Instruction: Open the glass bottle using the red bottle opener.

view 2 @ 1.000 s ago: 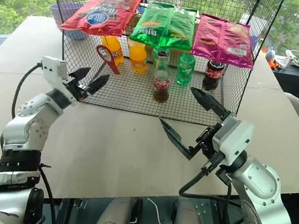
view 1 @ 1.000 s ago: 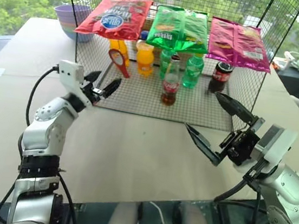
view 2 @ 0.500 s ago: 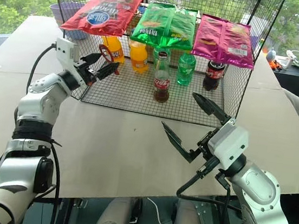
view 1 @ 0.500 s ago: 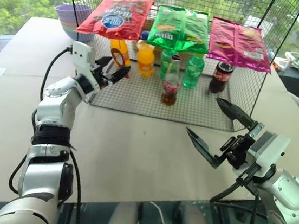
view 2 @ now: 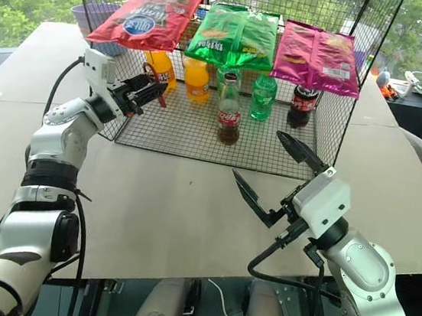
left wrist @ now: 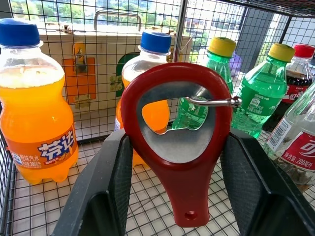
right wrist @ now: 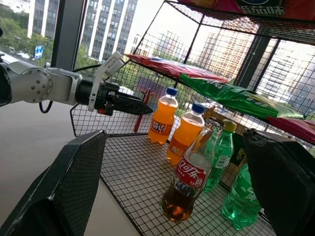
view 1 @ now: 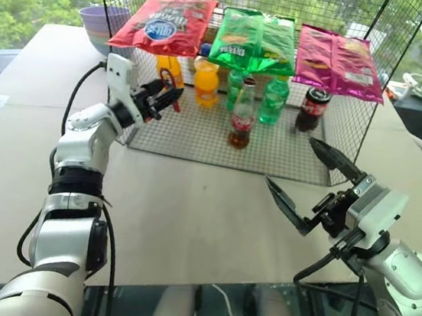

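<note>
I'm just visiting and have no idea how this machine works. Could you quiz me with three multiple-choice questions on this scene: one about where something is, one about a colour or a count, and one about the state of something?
1. Where is the red bottle opener?
A. Lying on the table
B. Hanging on a metal hook inside the wire rack
C. On top of the glass bottle

2. How many snack bags lie on top of the rack?
A. Two
B. Three
C. Five

3. How do the fingers of the right gripper stand?
A. Spread wide, holding nothing
B. Clamped on the glass bottle
C. Shut tight on the opener

Answers:
1 B: the left wrist view shows the hook through the opener's ring, with the left gripper on either side of it.
2 B: one red, one green and one pink bag.
3 A: its fingers gape apart over the table, away from the bottle.
</note>
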Tool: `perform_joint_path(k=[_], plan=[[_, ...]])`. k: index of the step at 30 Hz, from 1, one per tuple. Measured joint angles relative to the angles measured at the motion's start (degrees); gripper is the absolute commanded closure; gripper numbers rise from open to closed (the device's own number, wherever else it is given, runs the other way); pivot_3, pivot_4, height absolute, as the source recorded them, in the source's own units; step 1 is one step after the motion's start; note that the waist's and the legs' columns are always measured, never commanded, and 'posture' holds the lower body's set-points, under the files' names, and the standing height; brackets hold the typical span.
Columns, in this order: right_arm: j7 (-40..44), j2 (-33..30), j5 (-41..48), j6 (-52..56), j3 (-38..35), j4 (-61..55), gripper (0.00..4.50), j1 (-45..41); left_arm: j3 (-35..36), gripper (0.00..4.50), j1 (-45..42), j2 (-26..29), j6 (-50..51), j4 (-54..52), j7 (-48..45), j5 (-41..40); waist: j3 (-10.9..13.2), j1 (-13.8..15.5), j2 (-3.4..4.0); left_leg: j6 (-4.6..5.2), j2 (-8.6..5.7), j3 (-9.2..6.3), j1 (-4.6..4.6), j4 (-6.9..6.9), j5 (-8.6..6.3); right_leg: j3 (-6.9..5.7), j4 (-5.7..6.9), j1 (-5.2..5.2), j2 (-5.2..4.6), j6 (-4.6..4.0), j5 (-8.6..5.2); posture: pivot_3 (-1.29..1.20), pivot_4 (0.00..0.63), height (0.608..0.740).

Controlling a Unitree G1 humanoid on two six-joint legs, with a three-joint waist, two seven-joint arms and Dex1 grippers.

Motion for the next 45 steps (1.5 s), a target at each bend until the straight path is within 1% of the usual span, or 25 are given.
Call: perform_joint_path(k=[16,18,19,21,22,32,39,40,41,43,45], plan=[[0.19,-0.96,0.19,1.12,0.0,0.01,0.0,-1.39,0.39,2.49,2.49,0.36,1.47,-4.16,-0.73,-1.1,0.0,-0.09,0.0,0.0,0.0,-0.01,0.0,0.01,0.0,0.0,0.01,0.0,0.0,0.01,0.01,0.0,0.15,0.74],[0.2,-1.03,0.22,1.19,-0.02,0.01,0.0,-1.61,0.79,1.45,3.16,1.06,2.21,-4.69,-2.36,-2.28,0.0,-0.18,0.0,0.0,0.0,-0.01,0.01,0.01,0.0,0.0,0.01,0.0,0.0,0.02,0.01,0.0,0.15,0.74],[0.21,-1.05,0.23,1.2,-0.02,0.01,0.0,-1.62,0.79,1.33,3.45,1.26,2.56,-5.01,-2.84,-2.47,0.0,-0.24,0.0,0.0,0.0,-0.01,0.01,0.01,0.0,0.0,0.01,0.0,0.0,0.01,0.01,0.0,0.15,0.74],[0.21,-1.07,0.27,1.24,-0.02,0.01,0.0,-1.68,0.78,0.27,4.08,1.27,3.04,-5.26,-3.42,-2.78,0.0,-0.29,0.0,0.0,0.0,-0.01,0.01,0.01,0.0,0.0,0.02,0.0,0.0,0.01,0.01,0.0,0.15,0.74],[0.21,-1.09,0.3,1.24,-0.01,0.01,0.0,-1.68,0.78,0.04,4.18,1.27,3.18,-5.26,-3.39,-2.78,0.0,-0.27,0.0,0.0,0.0,-0.02,0.0,0.01,0.0,0.0,0.02,0.0,0.0,0.01,0.01,0.0,0.15,0.74],[0.2,-1.6,0.34,1.4,-0.02,0.01,0.0,-1.67,0.83,0.04,3.72,1.53,3.23,-4.36,-2.4,-2.69,0.0,-0.24,0.0,0.0,0.0,-0.02,0.0,0.03,0.0,0.0,0.02,0.0,0.0,0.02,0.01,0.0,0.15,0.74],[0.14,-1.76,0.29,1.44,0.0,0.01,0.0,-1.63,0.51,0.04,-0.1,2.5,0.49,1.4,-3.63,-1.35,0.0,-0.1,0.0,0.0,0.0,-0.02,-0.02,0.07,0.0,-0.02,0.02,0.0,0.0,0.02,0.01,0.0,0.15,0.74],[0.13,-1.76,0.29,1.45,0.0,0.01,0.0,-1.63,0.4,0.53,-0.57,2.49,-0.13,2.08,-3.69,-0.89,0.0,-0.12,0.0,0.0,0.0,-0.01,-0.02,0.07,0.0,-0.01,0.02,0.0,0.0,0.02,0.01,0.0,0.15,0.74],[0.11,-1.76,0.27,1.46,0.0,0.01,0.0,-1.63,0.29,0.78,-1.5,2.44,-0.78,3.3,-3.88,-0.67,0.0,-0.12,0.0,0.0,0.0,-0.02,-0.03,0.07,0.0,-0.02,0.02,0.0,0.0,0.02,0.01,0.0,0.15,0.74],[0.06,-1.77,0.19,1.5,0.01,0.01,0.0,-1.63,0.26,1.76,-2.69,2.44,-1.6,4.68,-4.88,-0.43,0.0,-0.15,0.0,0.0,0.0,-0.01,-0.02,0.07,0.0,-0.01,0.02,0.0,0.01,0.02,0.01,0.0,0.15,0.74],[0.0,-1.77,0.13,1.56,0.01,0.01,0.0,-1.61,0.25,2.6,-2.92,2.44,-1.77,5.15,-5.59,-0.34,0.0,-0.2,-0.01,0.0,0.0,-0.02,-0.03,0.07,0.0,-0.01,0.02,0.0,0.01,0.02,0.01,0.0,0.15,0.74]])
